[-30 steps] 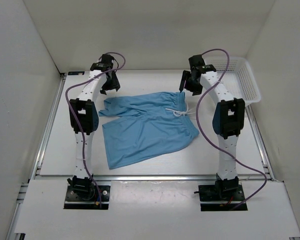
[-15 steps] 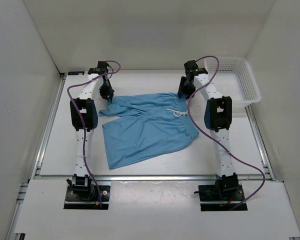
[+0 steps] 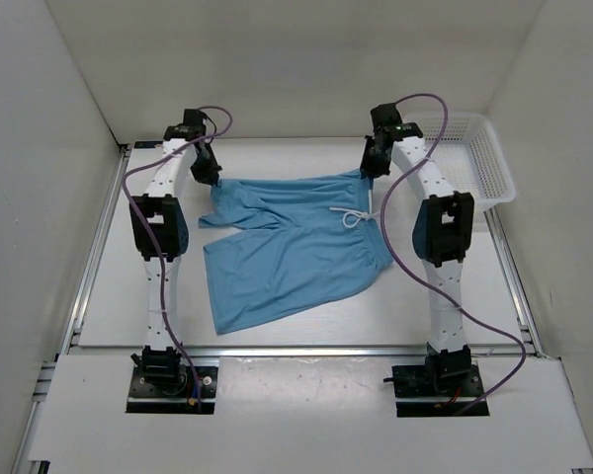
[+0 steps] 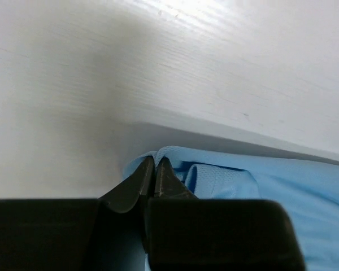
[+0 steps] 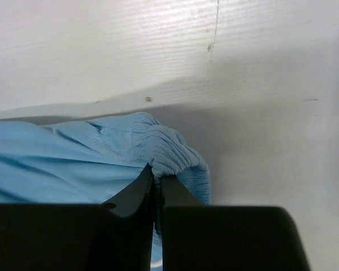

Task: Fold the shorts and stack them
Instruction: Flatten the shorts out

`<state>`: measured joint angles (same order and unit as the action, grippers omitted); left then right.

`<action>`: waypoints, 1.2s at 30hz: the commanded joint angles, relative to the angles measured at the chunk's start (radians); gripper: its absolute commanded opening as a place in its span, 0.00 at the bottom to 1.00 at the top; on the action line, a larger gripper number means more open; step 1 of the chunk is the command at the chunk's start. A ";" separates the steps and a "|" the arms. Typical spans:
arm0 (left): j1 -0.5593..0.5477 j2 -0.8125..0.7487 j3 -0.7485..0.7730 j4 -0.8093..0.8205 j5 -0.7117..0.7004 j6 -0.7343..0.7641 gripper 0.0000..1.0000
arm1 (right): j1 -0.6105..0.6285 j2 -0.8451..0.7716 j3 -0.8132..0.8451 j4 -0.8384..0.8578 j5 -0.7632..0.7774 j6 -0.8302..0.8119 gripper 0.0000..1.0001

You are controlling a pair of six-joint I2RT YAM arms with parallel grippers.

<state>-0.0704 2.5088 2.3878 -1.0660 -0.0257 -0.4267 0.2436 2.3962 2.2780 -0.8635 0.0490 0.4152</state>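
The light blue shorts (image 3: 292, 242) lie spread on the white table, with the waistband and white drawstring (image 3: 356, 219) to the right and the legs to the left. My left gripper (image 3: 214, 182) is shut on the far left leg corner of the shorts (image 4: 175, 161), a thin fold of cloth pinched between its black fingers (image 4: 134, 180). At the far right corner my right gripper (image 3: 371, 170) is shut on the bunched elastic waistband (image 5: 169, 149). The far edge of the shorts runs taut between the two grippers.
A white mesh basket (image 3: 479, 163) stands at the table's back right, just beyond the right arm. White walls close in the table at the back and on both sides. A metal rail (image 3: 277, 349) runs along the near edge.
Both grippers came down onto the far corners of the shorts and shut on them. The far edge has since been drawn a little toward the back wall and straightened.
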 commanded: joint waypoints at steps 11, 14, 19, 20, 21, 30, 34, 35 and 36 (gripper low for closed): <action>0.064 -0.619 -0.044 0.024 0.119 -0.040 0.10 | -0.006 -0.630 -0.247 0.050 0.058 -0.062 0.00; 0.064 -0.757 -0.084 0.024 0.148 -0.061 0.10 | -0.006 -0.771 -0.305 0.060 0.058 -0.073 0.00; 0.064 -1.000 -0.147 0.024 0.148 -0.080 0.10 | 0.003 -0.977 -0.405 0.060 0.005 -0.105 0.00; 0.064 -1.034 -0.157 0.024 0.135 -0.089 0.10 | 0.003 -1.038 -0.405 0.060 -0.006 -0.119 0.00; 0.064 -1.067 -0.173 0.015 0.124 -0.099 0.10 | 0.003 -1.068 -0.414 0.048 -0.017 -0.119 0.00; 0.064 -1.251 0.024 -0.106 0.009 -0.121 0.10 | 0.003 -1.250 -0.281 -0.066 -0.132 -0.147 0.00; 0.064 -1.251 0.164 -0.152 -0.080 -0.112 0.10 | 0.003 -1.275 -0.218 -0.127 -0.132 -0.156 0.00; 0.064 -1.251 0.180 -0.152 -0.097 -0.112 0.10 | 0.003 -1.275 -0.197 -0.138 -0.132 -0.156 0.00; 0.064 -1.251 0.180 -0.152 -0.111 -0.112 0.10 | 0.003 -1.284 -0.196 -0.147 -0.132 -0.165 0.00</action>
<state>-0.0212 1.2549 2.5317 -1.1973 0.0471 -0.5503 0.2581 1.1233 2.0422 -0.9558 -0.1360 0.3069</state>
